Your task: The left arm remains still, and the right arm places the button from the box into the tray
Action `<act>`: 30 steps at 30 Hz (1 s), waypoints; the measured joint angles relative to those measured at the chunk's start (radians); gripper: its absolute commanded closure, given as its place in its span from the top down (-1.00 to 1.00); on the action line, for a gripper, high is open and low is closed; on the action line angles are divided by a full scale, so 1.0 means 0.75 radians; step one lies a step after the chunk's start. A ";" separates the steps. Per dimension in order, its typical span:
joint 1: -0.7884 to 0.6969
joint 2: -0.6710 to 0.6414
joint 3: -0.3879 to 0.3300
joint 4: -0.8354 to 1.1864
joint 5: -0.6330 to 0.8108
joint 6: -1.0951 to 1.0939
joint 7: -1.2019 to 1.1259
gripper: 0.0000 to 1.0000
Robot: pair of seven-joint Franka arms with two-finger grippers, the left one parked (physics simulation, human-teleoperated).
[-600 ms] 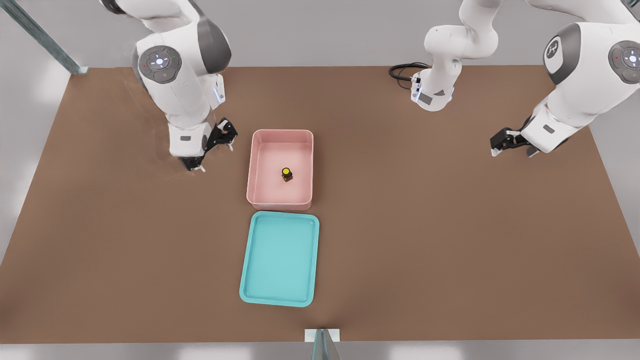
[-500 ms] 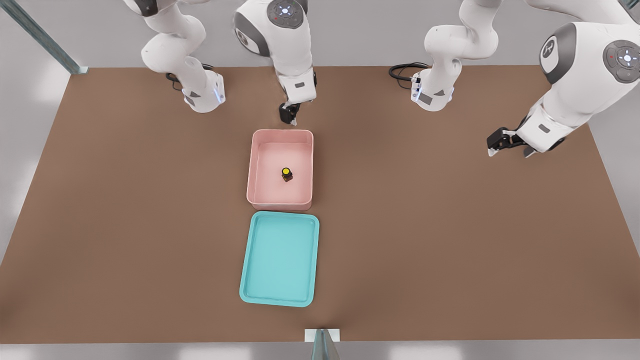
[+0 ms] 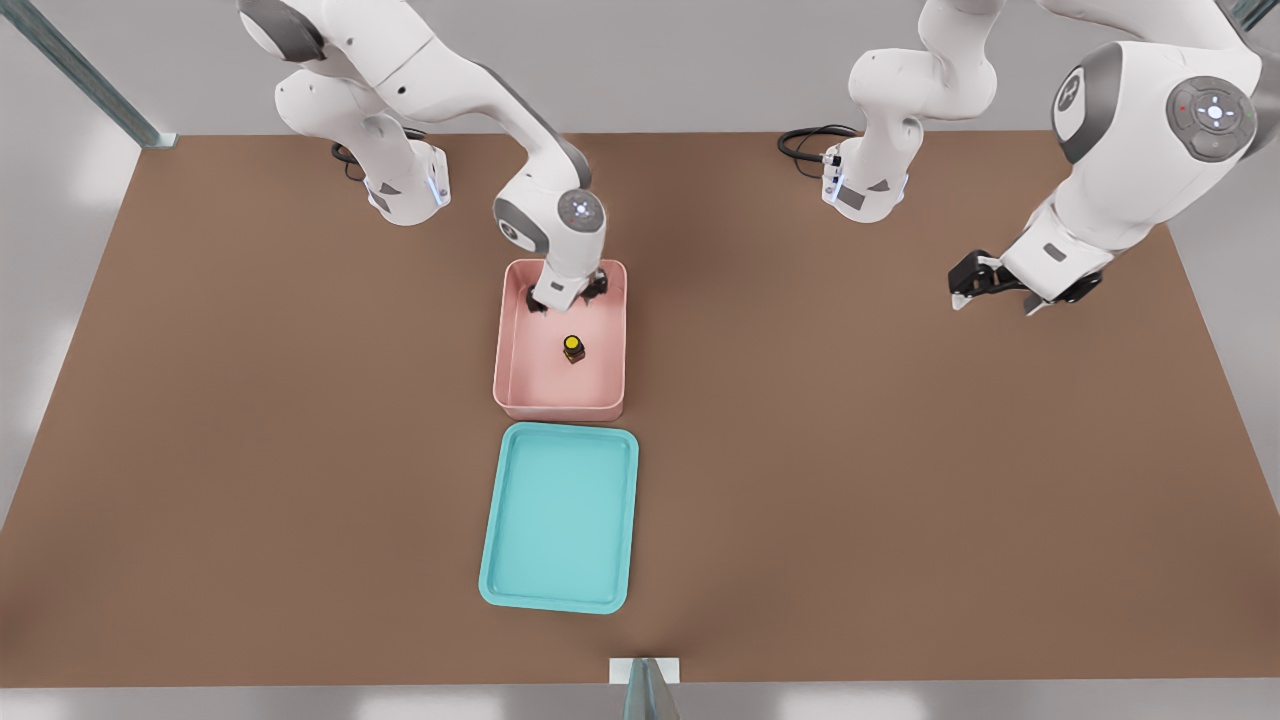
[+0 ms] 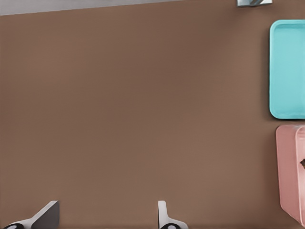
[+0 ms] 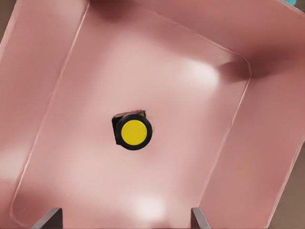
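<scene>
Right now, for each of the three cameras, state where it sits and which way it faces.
Front view: high off the arms, looking down on the brown table; both white arms show, the working gripper above the pale pink plastic box.
Left wrist view: on the parked arm, facing the table; its two fingertips show.
Right wrist view: on the working arm, looking down into the box at the yellow-topped button; open fingertips show.
Shared: all three see the box; front and left wrist also the shallow turquoise tray.
</scene>
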 measured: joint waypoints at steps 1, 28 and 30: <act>0.002 0.026 -0.016 -0.015 -0.021 0.059 0.046 1.00; -0.003 0.189 -0.122 -0.124 -0.379 0.574 0.646 0.85; -0.008 0.191 -0.122 -0.131 -0.388 0.588 0.663 0.52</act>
